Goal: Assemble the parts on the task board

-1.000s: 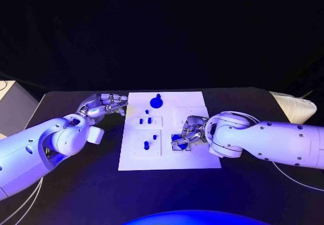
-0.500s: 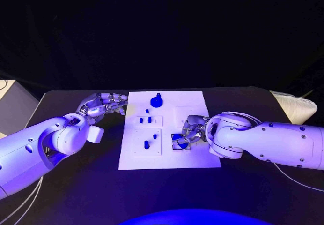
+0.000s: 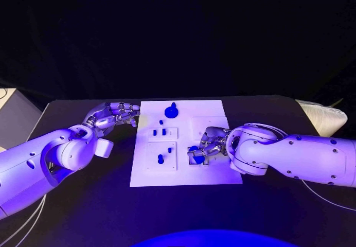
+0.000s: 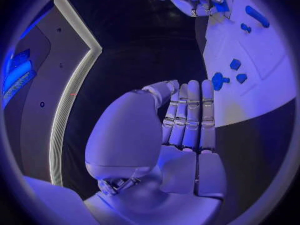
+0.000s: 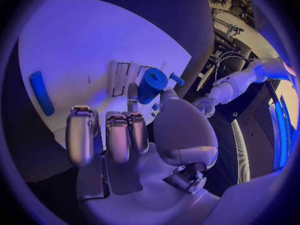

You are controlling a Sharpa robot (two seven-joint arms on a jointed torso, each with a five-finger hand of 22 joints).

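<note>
The white task board [image 3: 178, 172] lies in the middle of the black table. My right hand [image 3: 207, 146] hovers over its right half and grips a blue cylindrical part [image 3: 194, 152], which stands between thumb and fingers over a rectangular recess [image 5: 151, 83]. My left hand [image 3: 115, 114] hovers beside the board's far left corner, fingers loosely bent side by side [image 4: 187, 116], holding nothing. A blue knob-shaped part [image 3: 172, 110] sits at the board's far end. Small blue parts [image 3: 161, 159] stand in the left insets. A long blue part [image 5: 40, 92] lies flat on the board.
A pale bag-like object [image 3: 324, 117] sits at the table's far right edge. A light box [image 3: 11, 116] stands off the table's left side. Bare black table [image 3: 96, 195] lies on both sides of the board.
My right hand has shifted very slightly over the board with the blue part still in it. The left hand has stayed where it was.
</note>
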